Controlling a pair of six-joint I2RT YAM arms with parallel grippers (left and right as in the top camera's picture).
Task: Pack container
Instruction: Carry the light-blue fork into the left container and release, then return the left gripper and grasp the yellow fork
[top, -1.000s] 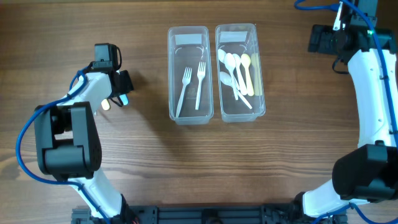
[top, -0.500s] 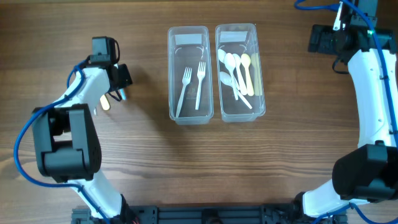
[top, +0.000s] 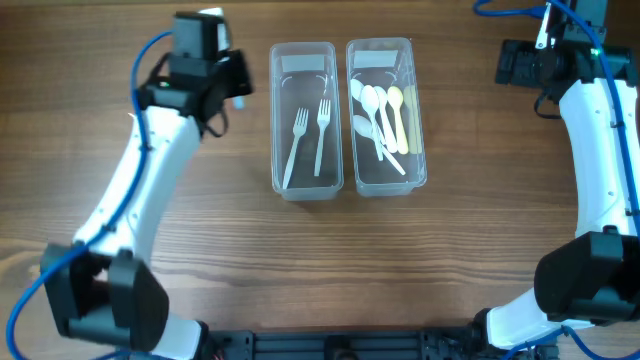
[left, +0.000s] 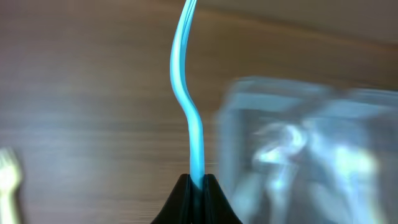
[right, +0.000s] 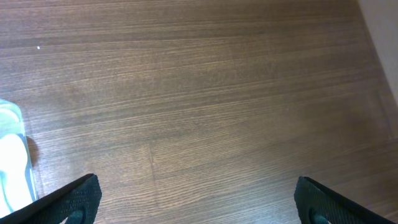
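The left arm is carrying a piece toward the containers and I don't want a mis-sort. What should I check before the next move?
1. Left gripper shut on the blue utensil: ok.
2. Utensil type, fork or spoon: cannot tell; only its edge-on handle shows.
3. Room in the fork container beside the white forks: ok.
4. Left gripper above a container: not ok; it is beside the fork container's left rim.
5. Right gripper open and apart from the spoon container: ok.
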